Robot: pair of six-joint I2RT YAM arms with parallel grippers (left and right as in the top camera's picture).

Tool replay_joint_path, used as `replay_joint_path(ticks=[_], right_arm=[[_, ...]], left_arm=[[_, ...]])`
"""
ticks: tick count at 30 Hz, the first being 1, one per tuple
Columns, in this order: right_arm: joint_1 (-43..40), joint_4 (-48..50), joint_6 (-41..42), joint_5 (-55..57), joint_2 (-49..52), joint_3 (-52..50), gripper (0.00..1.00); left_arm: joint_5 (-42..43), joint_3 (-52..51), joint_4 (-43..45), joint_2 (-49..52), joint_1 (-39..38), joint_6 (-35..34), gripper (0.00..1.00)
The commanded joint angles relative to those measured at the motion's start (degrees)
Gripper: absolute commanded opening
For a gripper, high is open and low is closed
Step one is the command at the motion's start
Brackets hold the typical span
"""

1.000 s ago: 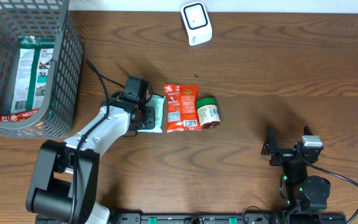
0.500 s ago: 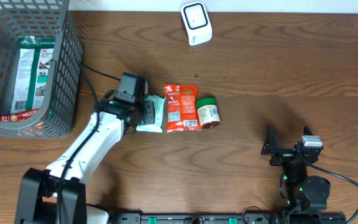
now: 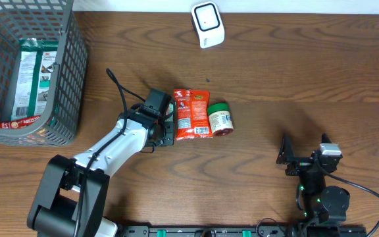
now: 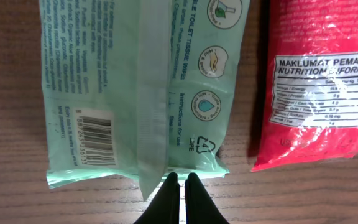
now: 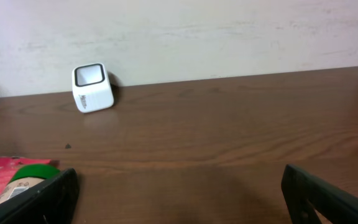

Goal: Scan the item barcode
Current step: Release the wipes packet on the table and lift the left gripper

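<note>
Wipes pack (image 4: 98,74), barcode (image 4: 98,140) upward, lies just left of a red pouch (image 4: 322,93). Left gripper (image 4: 179,186) is closed at its near edge, though a hold on the film is uncertain and should be confirmed before lifting toward the scanner (image 3: 207,24). Right gripper (image 5: 179,186) gapes wide, empty.

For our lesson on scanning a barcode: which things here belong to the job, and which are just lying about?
In the job: left gripper, green wipes packet, white scanner.
Lying about for now: red packet, green-lidded jar, basket, box inside it.
</note>
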Motion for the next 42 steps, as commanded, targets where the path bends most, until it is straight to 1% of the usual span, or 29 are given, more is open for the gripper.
replay_joint_path(ticks=[1, 6, 11, 15, 18, 21, 29, 34, 37, 38, 39, 41, 42], right_arm=[[0.2, -0.2, -0.3, 0.1, -0.1, 0.0, 0.99], [0.2, -0.2, -0.3, 0.1, -0.1, 0.0, 0.99], [0.2, -0.2, -0.3, 0.1, -0.1, 0.0, 0.99], [0.2, -0.2, -0.3, 0.1, -0.1, 0.0, 0.99], [0.2, -0.2, -0.3, 0.1, -0.1, 0.0, 0.99], [0.2, -0.2, -0.3, 0.1, -0.1, 0.0, 0.99], [0.2, -0.2, -0.3, 0.1, -0.1, 0.0, 0.99], [0.2, -0.2, -0.3, 0.1, -0.1, 0.0, 0.99], [0.2, -0.2, -0.3, 0.1, -0.1, 0.0, 0.99], [0.2, -0.2, -0.3, 0.1, -0.1, 0.0, 0.99], [0.2, -0.2, -0.3, 0.1, -0.1, 0.0, 0.99], [0.2, -0.2, -0.3, 0.1, -0.1, 0.0, 0.99], [0.2, -0.2, -0.3, 0.1, -0.1, 0.0, 0.99]], left_arm=[[-0.1, 0.3, -0.2, -0.5, 0.3, -0.5, 0.07], [-0.3, 2.6, -0.2, -5.5, 0.3, -0.5, 0.07], [-1.0, 2.7, 2.9, -8.1, 0.3, -0.5, 0.07], [-1.5, 2.1, 3.3, -6.7, 0.3, -0.5, 0.07], [-4.0, 1.2, 4.0, -4.5, 0.3, -0.5, 0.07], [-4.2, 0.8, 4.6, -1.8, 0.3, -0.6, 0.07], [1.7, 0.8, 4.0, 5.4, 0.0, -0.7, 0.08], [2.7, 1.5, 3.8, 3.5, 0.2, -0.5, 0.08], [2.7, 3.1, 3.7, -1.0, 0.2, -0.4, 0.16], [2.7, 3.7, 3.7, -2.9, 0.2, -0.4, 0.17], [2.7, 4.2, 3.6, -4.9, 0.3, -0.1, 0.24], [2.7, 5.9, 2.5, -8.7, 0.9, 1.0, 0.34], [2.4, 7.4, 1.2, -10.5, 1.4, 1.4, 0.43]])
